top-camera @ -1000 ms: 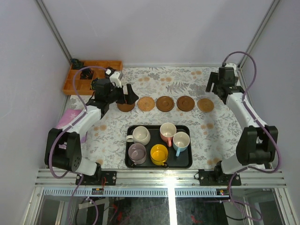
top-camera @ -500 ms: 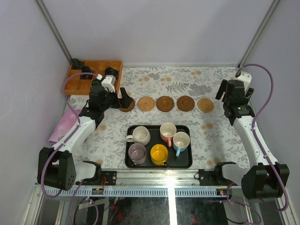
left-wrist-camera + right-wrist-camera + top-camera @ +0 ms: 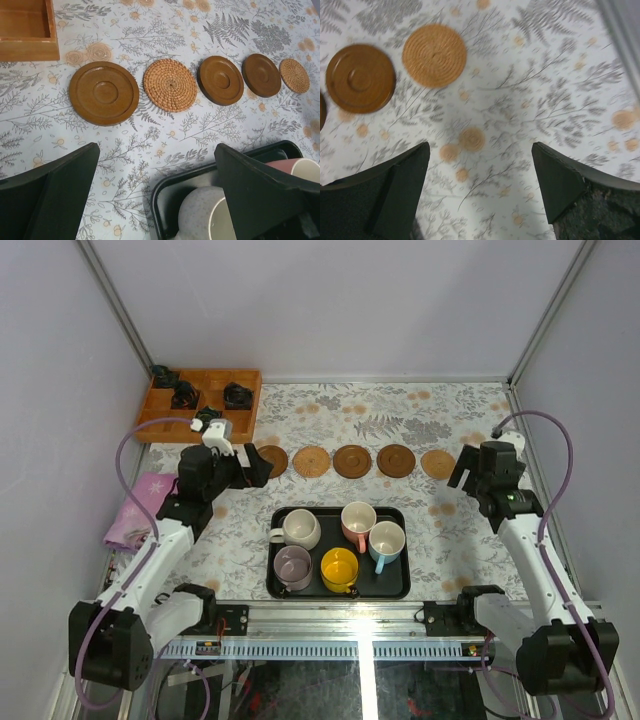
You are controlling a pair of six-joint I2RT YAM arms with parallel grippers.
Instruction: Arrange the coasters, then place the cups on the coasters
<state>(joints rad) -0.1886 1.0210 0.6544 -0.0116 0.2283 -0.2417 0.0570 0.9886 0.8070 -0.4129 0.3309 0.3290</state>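
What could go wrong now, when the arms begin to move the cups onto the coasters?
1. The five cups stand tightly packed in the tray, so a finger reaching for one may knock its neighbour.
2. The coasters lie close together in one row; a cup set off-centre, or its handle, could bump the next cup.

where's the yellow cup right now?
Top view: the yellow cup sits in the black tray, in its near row, just right of the lilac cup.
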